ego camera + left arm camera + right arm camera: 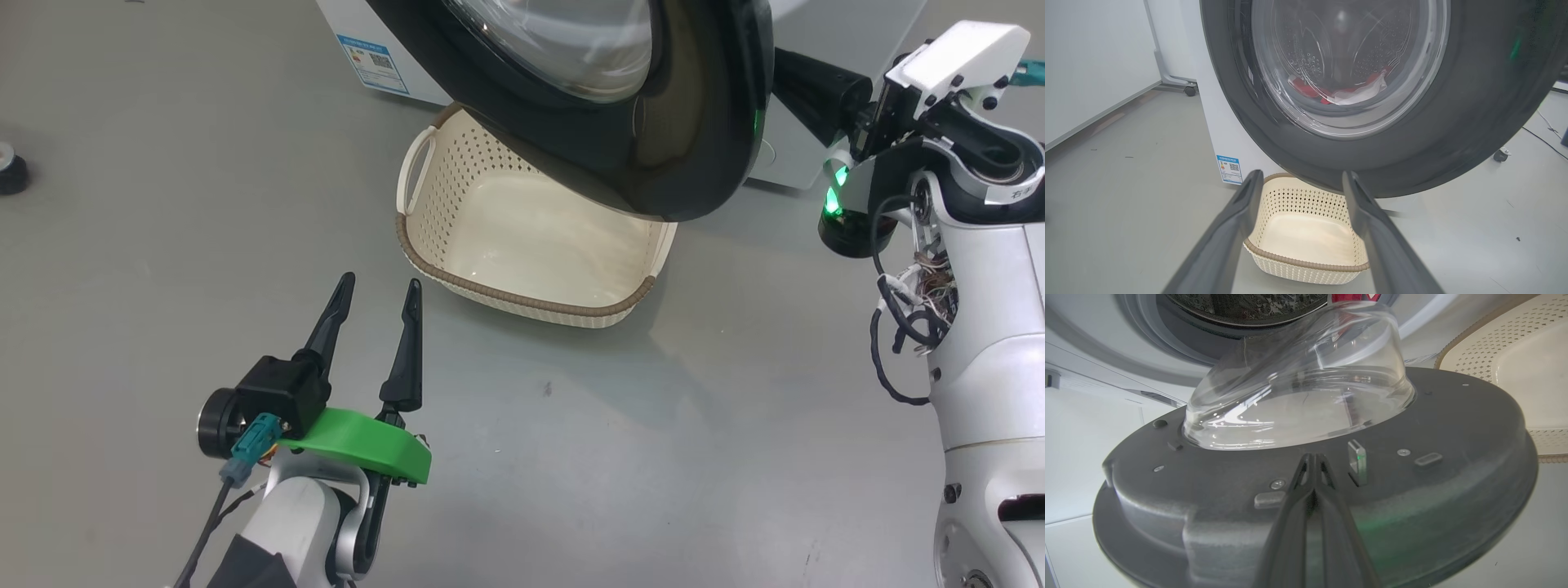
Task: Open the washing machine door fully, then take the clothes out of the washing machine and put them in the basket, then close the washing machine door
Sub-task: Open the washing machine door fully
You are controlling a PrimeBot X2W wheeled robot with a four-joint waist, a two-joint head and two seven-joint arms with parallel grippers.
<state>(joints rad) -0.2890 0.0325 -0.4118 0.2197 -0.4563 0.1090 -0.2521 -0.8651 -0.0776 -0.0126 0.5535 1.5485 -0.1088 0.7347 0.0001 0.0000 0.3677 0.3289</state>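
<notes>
The washing machine door [694,122] stands partly open, its black ring and glass bowl [1298,388] hanging over the cream basket [522,304]. My right gripper [1312,457] is shut, and its tips rest against the door's grey inner face just below the bowl. In the head view its dark fingers [816,82] pass behind the door's edge. My left gripper [382,282] is open and holds nothing, well above the floor, in front and to the left of the basket [1306,267]. The red and white clothes [1347,90] lie in the drum, seen through the glass. The white washing machine [1224,134] carries a blue label [373,61].
A small black round object [12,167] sits on the grey floor at the far left. A caster [1189,90] stands by the pale wall left of the machine, and another caster [1501,154] and a thin cable [1545,126] lie to its right.
</notes>
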